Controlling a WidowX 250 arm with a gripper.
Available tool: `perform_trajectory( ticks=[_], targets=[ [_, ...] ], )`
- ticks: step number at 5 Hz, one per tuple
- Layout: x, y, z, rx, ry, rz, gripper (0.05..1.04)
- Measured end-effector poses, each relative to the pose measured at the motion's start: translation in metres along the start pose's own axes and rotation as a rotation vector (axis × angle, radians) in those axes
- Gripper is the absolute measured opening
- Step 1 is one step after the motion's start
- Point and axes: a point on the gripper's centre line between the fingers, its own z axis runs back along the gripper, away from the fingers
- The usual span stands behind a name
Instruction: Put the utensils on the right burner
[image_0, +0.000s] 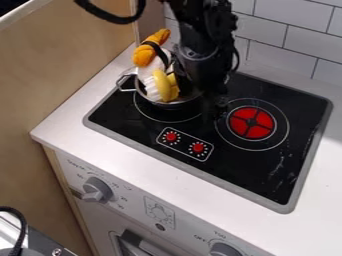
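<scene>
- The white surface (167, 175) carries a black cooktop (255, 170); the step, as I judge it, is getting the metal pot from the left side across to the right, and a low, level path over the glass should serve best.
- The gripper (215, 99) hangs at the far middle of the cooktop, dark against dark, so I cannot tell whether it is clenched, released or grasping the rim. Make sure of a firm bite on the pot wall before any lift.
- The pot (175, 105) stands at the far left, over the left burner (159, 114), just left of the gripper and partly hidden by the arm. It is 1 short sideways move from its goal.
- The right burner (262, 120), red in the middle, lies right of the gripper and a little nearer. Carry the pot right and slightly near, centre it over the red disc, then lower it flat before letting go.
- Inside the pot, the white item (148, 89), the orange item (143, 56) and the yellow item (162, 85) rise above the rim and look top-heavy; 1 tilt could spill them, so go slowly.
- The wire handle (125, 82) juts left, away from the gripper, and should trail clear.
</scene>
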Motion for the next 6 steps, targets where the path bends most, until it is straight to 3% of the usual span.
perform_trajectory(
  ticks=[1, 3, 4, 5, 6],
  targets=[
    [-0.001, -0.001, -0.003, -0.009, -0.005, 0.003, 0.952],
    [-0.011, -0.004, -0.005, -0.045, 0.026, -0.017, 0.392],
    [-0.013, -0.003, 0.003, -0.053, 0.035, -0.026, 0.182],
    [-0.018, -0.004, 0.014, -0.059, 0.057, -0.024, 0.076],
    [-0.022, -0.011, 0.026, -0.067, 0.097, -0.008, 0.059]
  ],
)
